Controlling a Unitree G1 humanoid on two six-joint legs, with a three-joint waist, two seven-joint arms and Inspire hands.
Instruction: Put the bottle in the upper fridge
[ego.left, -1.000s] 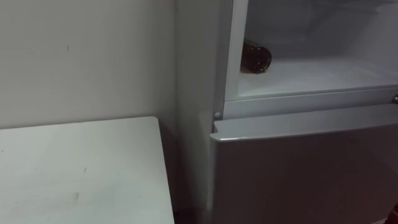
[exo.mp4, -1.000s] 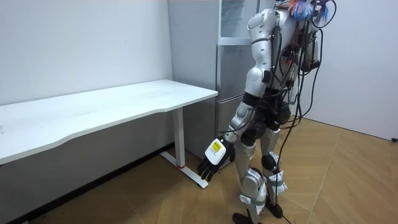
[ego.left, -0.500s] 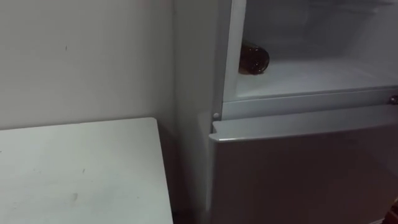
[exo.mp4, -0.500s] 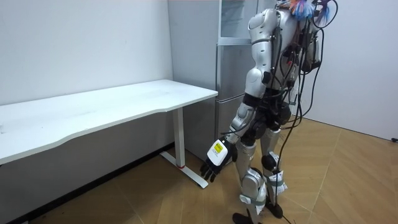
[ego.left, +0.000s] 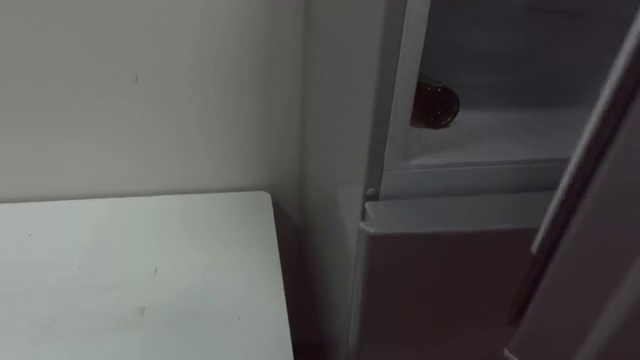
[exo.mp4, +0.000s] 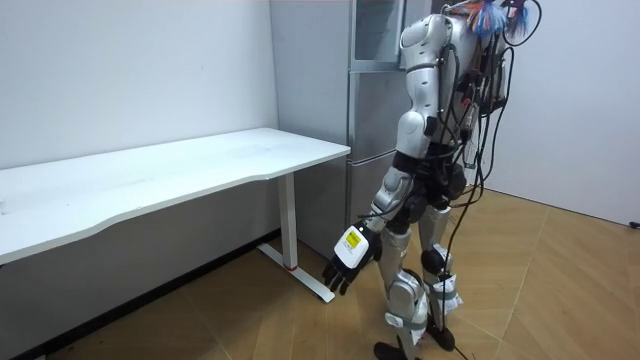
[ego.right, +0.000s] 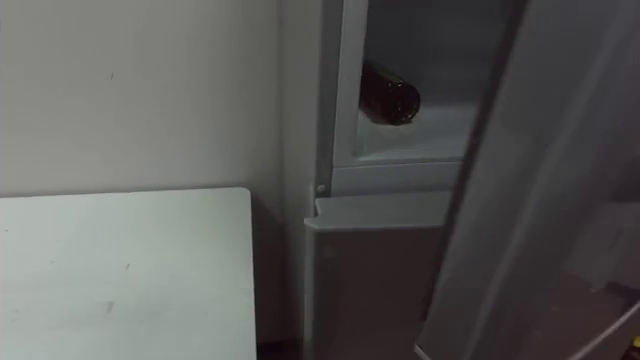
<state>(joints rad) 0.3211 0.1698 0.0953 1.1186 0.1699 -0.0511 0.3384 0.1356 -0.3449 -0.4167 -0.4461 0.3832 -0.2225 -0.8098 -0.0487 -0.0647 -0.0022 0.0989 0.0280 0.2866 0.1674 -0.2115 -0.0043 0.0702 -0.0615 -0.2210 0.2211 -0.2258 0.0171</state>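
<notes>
Where the upper door (ego.right: 520, 190) stands angled across the right side of the eye views, it hides the right part of the upper compartment (ego.left: 480, 140). The bottle (ego.left: 435, 103) lies on its side on the compartment floor, close to the left wall; its far end is cut off by the fridge frame. A white desk (ego.left: 130, 280) stands just beside the fridge (exo.mp4: 368, 120). In the room view, the left hand (exo.mp4: 345, 262) hangs low beside the robot's leg, fingers relaxed and empty, well apart from the bottle.
</notes>
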